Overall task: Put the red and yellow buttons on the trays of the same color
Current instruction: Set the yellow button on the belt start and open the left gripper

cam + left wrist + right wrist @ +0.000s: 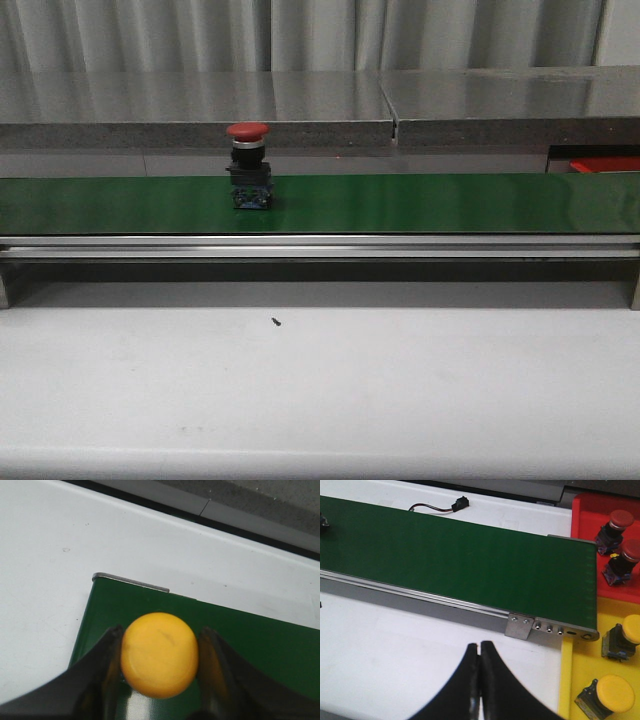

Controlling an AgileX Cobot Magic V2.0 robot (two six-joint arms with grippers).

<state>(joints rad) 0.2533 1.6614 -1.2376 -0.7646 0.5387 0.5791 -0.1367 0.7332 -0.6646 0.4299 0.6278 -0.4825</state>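
A belt (400, 203) is laid across the bench (320, 390) from left to right, and one button (248, 165) is stood upright on it, left of centre. Past the belt's right end two trays (580, 515) are set side by side, with two buttons (612, 525) held in each.

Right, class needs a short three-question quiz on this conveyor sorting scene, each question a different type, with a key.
1. True or false: the left gripper has its fingers on either side of a yellow button.
2. How many buttons lie on the red tray in the right wrist view?
   A. none  B. two  C. four
3. Fill in: the red button in the front view stands upright on the green ____.

Key
1. True.
2. B: two red-capped buttons.
3. Conveyor belt. The right gripper hangs shut and empty near the belt's end.
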